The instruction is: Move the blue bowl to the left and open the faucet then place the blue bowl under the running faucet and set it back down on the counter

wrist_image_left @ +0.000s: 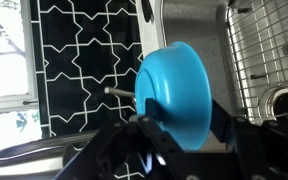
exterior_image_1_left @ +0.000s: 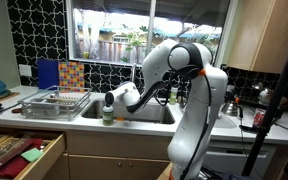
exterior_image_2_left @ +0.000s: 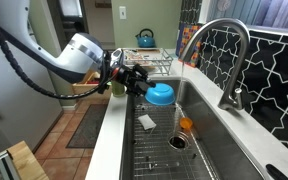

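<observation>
My gripper (exterior_image_2_left: 139,82) is shut on the blue bowl (exterior_image_2_left: 160,94) and holds it above the steel sink basin, near the counter's (exterior_image_2_left: 112,130) front edge. In the wrist view the bowl (wrist_image_left: 174,90) fills the middle, with my gripper (wrist_image_left: 184,118) clamping it from both sides. The silver faucet (exterior_image_2_left: 229,60) arches over the far side of the sink, apart from the bowl; no water stream shows. In an exterior view my gripper (exterior_image_1_left: 114,98) is just above the green-yellow soap bottle (exterior_image_1_left: 108,110), and the bowl is hidden there.
A metal dish rack (exterior_image_1_left: 54,100) stands beside the sink, with a blue-green kettle (exterior_image_2_left: 145,38) beyond it. A wire grid (exterior_image_2_left: 174,150) lines the basin, holding an orange item (exterior_image_2_left: 186,125) and a pale scrap (exterior_image_2_left: 146,121). A wooden drawer (exterior_image_1_left: 19,150) stands open below the counter.
</observation>
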Robot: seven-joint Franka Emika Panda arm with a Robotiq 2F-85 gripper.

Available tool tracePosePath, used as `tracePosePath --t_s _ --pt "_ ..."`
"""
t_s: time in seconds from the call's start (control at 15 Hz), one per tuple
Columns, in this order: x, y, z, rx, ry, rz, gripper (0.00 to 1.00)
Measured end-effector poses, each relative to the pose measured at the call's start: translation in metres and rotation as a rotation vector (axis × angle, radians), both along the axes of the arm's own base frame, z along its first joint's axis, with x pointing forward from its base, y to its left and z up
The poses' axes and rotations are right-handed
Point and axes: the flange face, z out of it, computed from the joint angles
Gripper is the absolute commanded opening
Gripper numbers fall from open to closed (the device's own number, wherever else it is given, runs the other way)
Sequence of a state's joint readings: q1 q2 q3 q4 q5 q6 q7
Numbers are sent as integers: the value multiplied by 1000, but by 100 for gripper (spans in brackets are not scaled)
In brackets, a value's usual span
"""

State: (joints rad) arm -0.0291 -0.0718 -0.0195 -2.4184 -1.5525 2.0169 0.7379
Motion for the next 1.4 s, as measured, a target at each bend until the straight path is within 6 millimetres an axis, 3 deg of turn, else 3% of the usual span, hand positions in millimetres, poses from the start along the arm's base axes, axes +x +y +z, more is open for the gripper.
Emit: tracePosePath --t_s 0.33,0.6,1.4 --pt "47 -5 -12 -25 -30 3 28" --pt "70 -6 -21 -51 -31 28 28" --pt "77 -1 -25 -74 -24 62 28"
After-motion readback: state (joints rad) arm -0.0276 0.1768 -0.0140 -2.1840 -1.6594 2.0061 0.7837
